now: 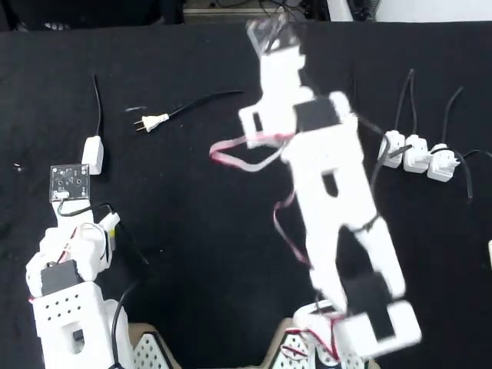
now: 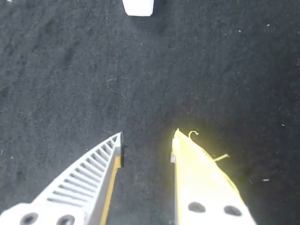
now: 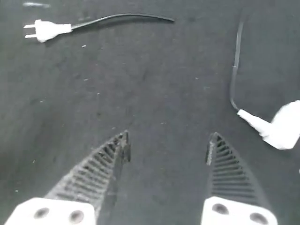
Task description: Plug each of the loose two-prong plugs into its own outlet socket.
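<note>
Right wrist view: plug well beyond hand.

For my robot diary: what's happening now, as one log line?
left fingers: open, empty | right fingers: open, empty | loose plug: on table, unplugged

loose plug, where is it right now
In the high view the loose plug lies left of centre, between the single socket and the right gripper.

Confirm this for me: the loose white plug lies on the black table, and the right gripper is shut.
One thing is wrong: the right gripper is open, its jaws spread apart with nothing between them, as the right wrist view shows. The loose white plug does lie on the black table.
</note>
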